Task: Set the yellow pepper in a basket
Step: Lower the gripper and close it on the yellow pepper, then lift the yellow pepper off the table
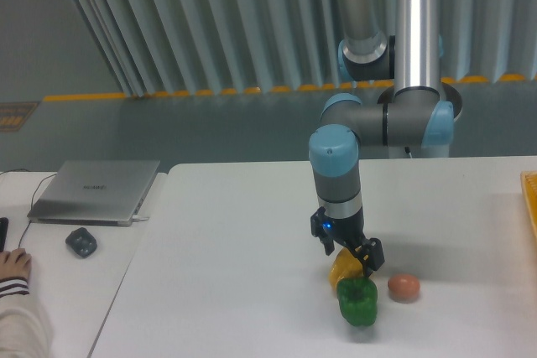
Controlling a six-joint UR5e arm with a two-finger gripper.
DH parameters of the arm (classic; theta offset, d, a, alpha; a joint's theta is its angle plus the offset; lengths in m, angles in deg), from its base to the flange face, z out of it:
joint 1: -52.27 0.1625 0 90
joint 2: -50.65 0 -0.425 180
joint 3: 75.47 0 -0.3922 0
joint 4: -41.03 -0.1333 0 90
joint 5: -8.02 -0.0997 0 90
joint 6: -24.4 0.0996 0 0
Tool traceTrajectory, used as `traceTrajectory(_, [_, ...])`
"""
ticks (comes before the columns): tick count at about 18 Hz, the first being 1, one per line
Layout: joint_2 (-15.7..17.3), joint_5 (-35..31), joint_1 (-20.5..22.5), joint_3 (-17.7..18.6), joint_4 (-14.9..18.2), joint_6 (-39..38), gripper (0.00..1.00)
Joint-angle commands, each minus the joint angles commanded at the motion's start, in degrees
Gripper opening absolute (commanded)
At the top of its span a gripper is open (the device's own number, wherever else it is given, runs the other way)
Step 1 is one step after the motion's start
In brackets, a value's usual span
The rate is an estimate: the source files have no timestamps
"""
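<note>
The yellow pepper (341, 269) lay on the desk (235, 232), touching the green pepper (358, 301) in front of it; the basket (530, 207) showed only as a strip at the far right edge, well apart. Transport had apparently not begun. The arm reached steeply down, its tool (348, 256) straddling the yellow pepper's top; whether it gripped could not be told.

A white table (252, 232) carries the yellow pepper (341, 270), with a green pepper (358, 301) touching it on the near side and an orange-brown egg-like thing (404, 287) just right. The basket (530, 203) sits at the right edge.
</note>
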Motion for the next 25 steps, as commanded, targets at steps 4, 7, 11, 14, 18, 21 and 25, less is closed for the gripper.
traceTrajectory(4, [-0.27,-0.09,0.0,0.35,-0.09,0.0,1.0])
traceTrajectory(7, [-0.36,-0.09,0.0,0.35,-0.09,0.17,0.88])
traceTrajectory(11, [-0.53,-0.09,-0.53,0.44,-0.17,0.17,0.61])
traceTrajectory(14, [-0.36,0.0,-0.53,0.35,-0.09,0.35,0.54])
traceTrajectory(18, [2.01,-0.36,-0.7,0.17,0.96,6.22,0.5])
traceTrajectory(21, [3.68,-0.27,-0.26,-0.09,3.16,9.75,0.5])
traceTrajectory(25, [5.62,-0.09,1.05,-0.18,4.91,15.27,0.5])
